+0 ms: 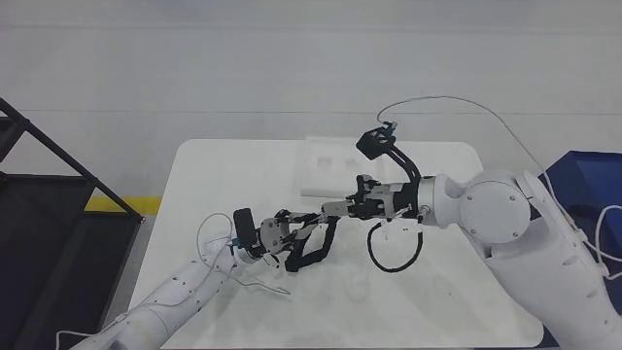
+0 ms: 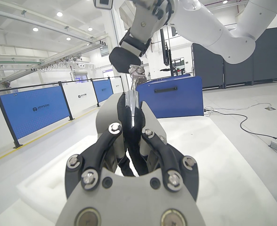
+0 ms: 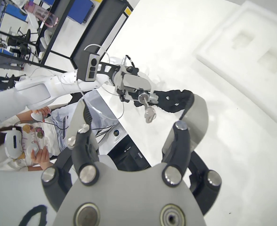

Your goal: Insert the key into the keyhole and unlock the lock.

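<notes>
My left gripper [image 2: 131, 116] is shut on the lock [image 2: 132, 109], a black cable lock with a chrome cylinder, and holds it above the table. The silver key [image 2: 135, 76] sits in the keyhole with its head sticking out. In the right wrist view the key [image 3: 149, 114] hangs from the cylinder [image 3: 143, 98], just beyond my open right gripper [image 3: 136, 109]. One black right pad [image 2: 122, 59] lies beside the key head. From above, the left gripper [image 1: 290, 229] and right gripper [image 1: 332, 210] meet near the table's middle, with the lock's cable loop [image 1: 316, 248] below them.
A white foam tray [image 1: 326, 165] with shallow recesses lies at the table's far side, also seen as a foam tray [image 3: 246, 55] past the right fingers. A thin black cable loop [image 1: 394, 258] hangs under the right arm. A black metal rack [image 1: 49, 214] stands left of the table.
</notes>
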Robot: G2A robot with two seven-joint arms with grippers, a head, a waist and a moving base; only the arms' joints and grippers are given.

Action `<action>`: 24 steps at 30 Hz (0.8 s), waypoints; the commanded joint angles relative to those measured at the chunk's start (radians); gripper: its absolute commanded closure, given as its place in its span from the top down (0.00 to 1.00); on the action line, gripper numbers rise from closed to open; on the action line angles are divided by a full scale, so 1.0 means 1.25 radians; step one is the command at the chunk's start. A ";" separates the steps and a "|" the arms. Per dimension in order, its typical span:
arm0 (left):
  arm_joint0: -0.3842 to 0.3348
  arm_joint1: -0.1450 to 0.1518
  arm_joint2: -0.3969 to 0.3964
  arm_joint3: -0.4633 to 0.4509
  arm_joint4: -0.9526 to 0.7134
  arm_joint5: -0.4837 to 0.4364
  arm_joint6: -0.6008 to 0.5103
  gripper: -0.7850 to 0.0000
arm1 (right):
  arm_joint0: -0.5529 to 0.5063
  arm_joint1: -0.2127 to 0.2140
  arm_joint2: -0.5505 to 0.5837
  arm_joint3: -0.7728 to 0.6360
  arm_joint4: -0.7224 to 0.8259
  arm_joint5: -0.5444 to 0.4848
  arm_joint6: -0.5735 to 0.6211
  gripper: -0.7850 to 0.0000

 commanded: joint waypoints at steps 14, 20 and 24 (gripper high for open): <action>0.016 -0.001 -0.037 -0.040 -0.025 -0.059 -0.069 0.00 | -0.028 0.005 -0.018 -0.030 -0.068 -0.103 -0.004 1.00; 0.025 -0.002 -0.045 -0.048 -0.020 -0.068 -0.078 0.00 | -0.005 -0.003 -0.047 -0.022 -0.068 -0.084 -0.006 1.00; 0.029 -0.004 -0.049 -0.055 -0.015 -0.073 -0.083 0.00 | 0.011 -0.009 -0.062 -0.008 -0.061 -0.071 -0.012 1.00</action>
